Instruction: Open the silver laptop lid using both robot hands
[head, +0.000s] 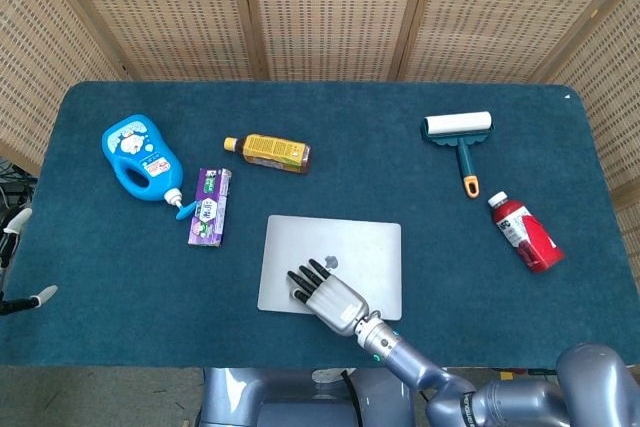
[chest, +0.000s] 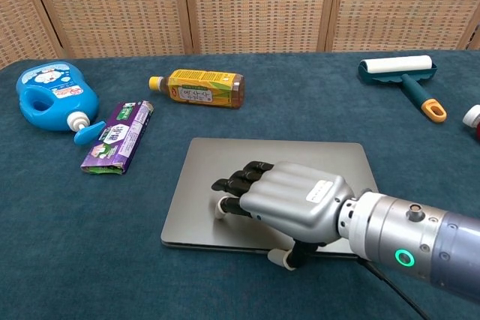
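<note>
The silver laptop [head: 350, 247] [chest: 225, 162] lies in the near middle of the table, its lid almost closed. My right hand [head: 330, 297] [chest: 289, 201] rests palm down on the lid's front half, fingers stretched toward the left. Its thumb hooks under the lid's front edge, which stands a sliver above the base. Of my left hand [head: 14, 267], only two spread white-tipped fingers show at the far left edge of the head view, off the table and holding nothing. The chest view does not show it.
A blue detergent jug [head: 138, 157], a purple packet [head: 210, 205] and a yellow bottle [head: 268, 152] lie left of and behind the laptop. A lint roller [head: 460, 137] and a red bottle [head: 525, 230] lie to the right. The table's front edge [head: 150, 359] runs just below my right hand.
</note>
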Robot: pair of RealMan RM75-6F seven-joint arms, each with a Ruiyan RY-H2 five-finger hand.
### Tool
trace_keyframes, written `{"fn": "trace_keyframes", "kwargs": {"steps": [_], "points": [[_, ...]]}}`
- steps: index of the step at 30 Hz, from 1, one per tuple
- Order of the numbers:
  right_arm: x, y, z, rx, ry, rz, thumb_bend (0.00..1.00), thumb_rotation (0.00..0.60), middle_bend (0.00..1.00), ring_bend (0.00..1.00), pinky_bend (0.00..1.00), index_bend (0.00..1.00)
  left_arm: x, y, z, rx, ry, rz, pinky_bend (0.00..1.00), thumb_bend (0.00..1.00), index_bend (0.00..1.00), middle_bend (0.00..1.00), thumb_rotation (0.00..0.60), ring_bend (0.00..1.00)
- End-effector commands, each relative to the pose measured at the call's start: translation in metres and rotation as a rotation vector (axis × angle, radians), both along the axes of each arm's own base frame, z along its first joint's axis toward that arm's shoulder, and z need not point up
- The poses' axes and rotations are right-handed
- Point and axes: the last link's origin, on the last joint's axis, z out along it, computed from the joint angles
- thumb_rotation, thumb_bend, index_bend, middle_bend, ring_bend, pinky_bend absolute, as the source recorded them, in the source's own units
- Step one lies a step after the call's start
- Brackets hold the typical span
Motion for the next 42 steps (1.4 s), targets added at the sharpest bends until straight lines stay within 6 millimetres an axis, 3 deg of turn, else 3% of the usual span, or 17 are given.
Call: {"fn": "trace_keyframes", "kwargs": {"steps": [1,7,15,20,25,27,32,37,42], "points": [[0.0,0.0,0.001,-0.001,-0.006,-0.001,0.56,0.6,0.07,0.0,0.0,0.21,0.0,0.0,0.0,0.0,0.0,0.0,0.0,0.0,0.0,0.0,0.6,0.0],[0.005,-0.005,0.008,-0.052,-0.035,0.028,0.58,0.6,0.08,0.0,0.0,0.21,0.0,0.0,0.0,0.0,0.0,0.0,0.0,0.0,0.0,0.0,0.6,0.0],[0.005,-0.023,0.032,-0.342,-0.122,0.221,0.58,0.6,0.08,0.0,0.0,0.17,0.0,0.0,0.0,-0.002,-0.004,0.001,0.0,0.0,0.0,0.0,0.6,0.0],[0.0,-0.038,0.045,-0.485,-0.157,0.205,0.58,0.6,0.04,0.0,0.0,0.1,0.001,0.0,-0.001,-0.005,-0.001,-0.002,0.0,0.0,0.0,0.0,0.6,0.0],[-0.007,-0.052,0.045,-0.496,-0.126,0.118,0.58,0.6,0.02,0.0,0.0,0.02,0.001,-0.001,-0.001,-0.007,-0.001,-0.002,0.0,0.0,0.0,0.0,0.6,0.0],[-0.009,-0.056,0.045,-0.489,-0.114,0.088,0.58,0.6,0.02,0.0,0.0,0.03,0.001,0.0,-0.001,-0.007,-0.002,0.0,0.0,0.0,0.0,0.0,0.6,0.0],[-0.012,-0.058,0.043,-0.449,-0.1,0.01,0.58,0.6,0.07,0.0,0.0,0.2,0.0,0.001,-0.001,-0.008,-0.004,0.003,0.0,0.0,0.0,0.0,0.6,0.0],[-0.012,-0.061,0.042,-0.446,-0.072,-0.004,0.59,0.6,0.12,0.02,0.0,0.26,0.0,0.0,-0.001,-0.008,-0.004,0.0,0.0,0.0,0.0,0.0,0.6,0.0],[-0.011,-0.065,0.042,-0.451,-0.081,-0.01,0.68,0.6,0.13,0.02,0.0,0.3,0.0,0.0,-0.002,-0.01,-0.001,-0.001,0.0,0.0,0.0,0.0,0.6,0.0]]}}
